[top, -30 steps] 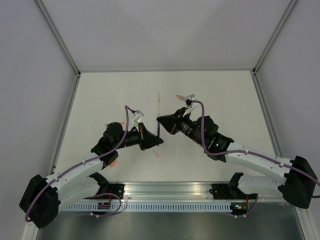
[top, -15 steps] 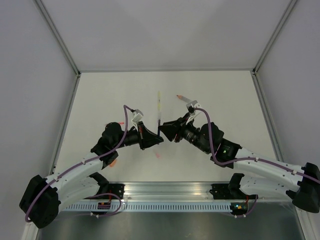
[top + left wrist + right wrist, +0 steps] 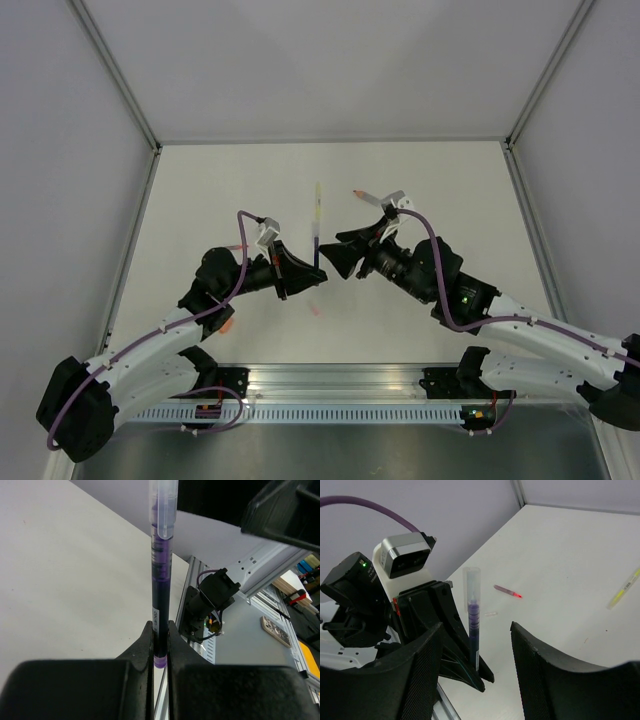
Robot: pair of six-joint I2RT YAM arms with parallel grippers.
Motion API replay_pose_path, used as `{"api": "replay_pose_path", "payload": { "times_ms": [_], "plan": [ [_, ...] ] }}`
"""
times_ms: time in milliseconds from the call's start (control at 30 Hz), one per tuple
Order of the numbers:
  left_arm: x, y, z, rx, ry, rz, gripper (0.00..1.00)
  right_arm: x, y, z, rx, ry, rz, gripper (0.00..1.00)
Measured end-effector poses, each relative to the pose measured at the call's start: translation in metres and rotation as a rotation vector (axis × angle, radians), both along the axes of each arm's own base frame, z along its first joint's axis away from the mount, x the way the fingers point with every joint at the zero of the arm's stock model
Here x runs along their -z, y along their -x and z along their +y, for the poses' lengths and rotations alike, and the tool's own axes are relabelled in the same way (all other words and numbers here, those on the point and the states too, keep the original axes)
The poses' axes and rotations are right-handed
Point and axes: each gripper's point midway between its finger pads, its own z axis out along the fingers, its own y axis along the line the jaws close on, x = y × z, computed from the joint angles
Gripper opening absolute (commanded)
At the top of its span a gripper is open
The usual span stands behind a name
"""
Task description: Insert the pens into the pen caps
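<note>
Fingers [image 3: 300, 272] of the left gripper [image 3: 314, 272] pinch a dark purple pen [image 3: 316, 250] over the worktop's [image 3: 450, 190] middle, with the right gripper [image 3: 332, 255] just beside it. At the left wrist they clamp its lower end, a clear cap [image 3: 164, 505] on top. At the right wrist, that gripper's fingers [image 3: 415, 670] stand wide apart, flanking the capped pen.

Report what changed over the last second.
The right gripper opened, apparently letting go of the clear cap that sits on the tip of the purple pen, and its arm drew back slightly. The left gripper stayed shut on the pen, barely shifting. The yellow pen lay unmoved.
</note>
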Motion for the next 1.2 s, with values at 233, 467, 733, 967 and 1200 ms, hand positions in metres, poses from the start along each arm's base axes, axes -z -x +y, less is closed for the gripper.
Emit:
{"api": "replay_pose_path", "payload": {
  "times_ms": [233, 467, 733, 967, 1200],
  "plan": [
    [-0.002, 0.003, -0.001, 0.016, 0.006, -0.010, 0.02, -0.031, -0.014, 0.005, 0.048, -0.006, -0.052, 0.62],
    [-0.001, 0.003, -0.002, 0.018, 0.005, -0.008, 0.02, -0.039, -0.030, 0.025, 0.057, 0.035, -0.059, 0.59],
    [-0.001, 0.003, -0.002, 0.018, 0.005, -0.008, 0.02, -0.034, -0.034, 0.031, 0.057, 0.064, -0.049, 0.54],
    [-0.001, 0.003, -0.001, 0.018, 0.005, -0.008, 0.02, -0.029, -0.034, 0.035, 0.047, 0.073, -0.044, 0.43],
    [-0.001, 0.004, -0.001, 0.020, 0.006, -0.009, 0.02, -0.027, -0.034, 0.036, 0.037, 0.064, -0.043, 0.02]
  ]
}}
